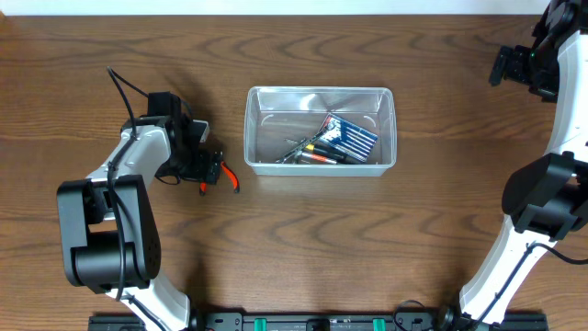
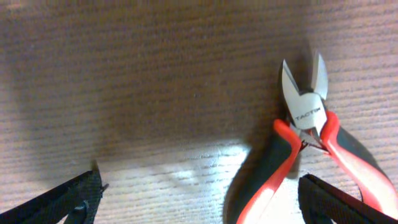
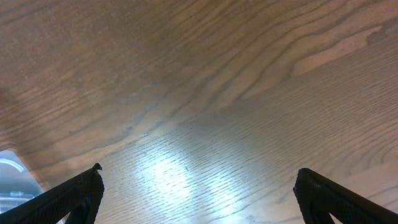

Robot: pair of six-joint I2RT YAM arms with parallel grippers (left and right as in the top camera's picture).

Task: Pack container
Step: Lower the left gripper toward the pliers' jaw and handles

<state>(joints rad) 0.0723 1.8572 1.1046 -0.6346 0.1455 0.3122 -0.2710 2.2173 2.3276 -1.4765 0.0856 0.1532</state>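
Already the container point(image 1: 317, 90) holds a blue packet point(image 1: 356, 138) and small tools point(image 1: 308, 154); left fingers point(image 2: 68, 202) spread over red cutters point(image 2: 280, 162), right fingers point(image 3: 68, 196) likewise apart.

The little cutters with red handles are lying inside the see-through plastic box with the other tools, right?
No. The red-handled metal cutters are not inside the clear plastic container. They lie on the brown wooden table, to the left of it, right by the open left gripper. The overhead view shows this.
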